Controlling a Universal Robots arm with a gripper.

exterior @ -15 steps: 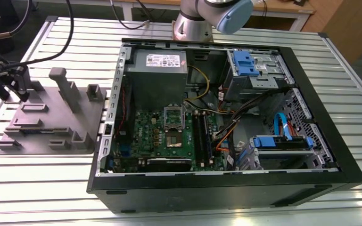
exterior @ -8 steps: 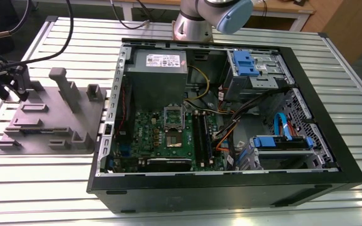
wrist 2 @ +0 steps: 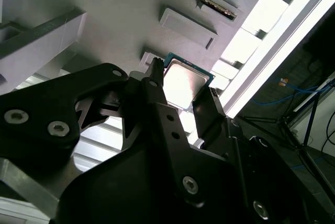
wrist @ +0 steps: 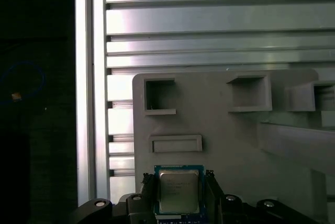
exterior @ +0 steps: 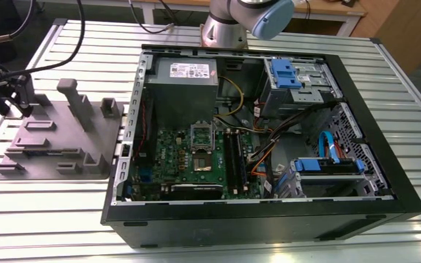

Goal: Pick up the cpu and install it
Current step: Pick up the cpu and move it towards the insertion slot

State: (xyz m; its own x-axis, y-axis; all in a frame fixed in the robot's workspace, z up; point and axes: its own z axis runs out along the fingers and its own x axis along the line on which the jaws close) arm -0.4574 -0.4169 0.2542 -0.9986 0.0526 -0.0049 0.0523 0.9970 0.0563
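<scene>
The cpu (wrist: 178, 190), a small square chip with a silvery top and a blue-green rim, sits between my gripper's (wrist: 178, 185) two black fingers in both wrist views, over a corner of the grey fixture tray (wrist: 220, 135). The fingers (wrist 2: 157, 85) press against two opposite edges of the cpu (wrist 2: 184, 81). The chip hangs above the tray and does not rest on it. In the exterior view my gripper (exterior: 9, 107) is at the far left, low over the tray's (exterior: 57, 142) back corner. The motherboard's socket (exterior: 200, 156) lies inside the open computer case (exterior: 269, 219), its metal frame raised.
The tray carries upright blocks (exterior: 72, 101) and pockets (wrist: 159, 96). The slatted metal table (wrist: 220, 25) ends close beside the tray (wrist: 86, 103). Inside the case are a grey power supply (exterior: 185, 76), blue drive brackets (exterior: 291, 74) and loose cables (exterior: 269, 148). The arm's base (exterior: 225, 27) stands behind the case.
</scene>
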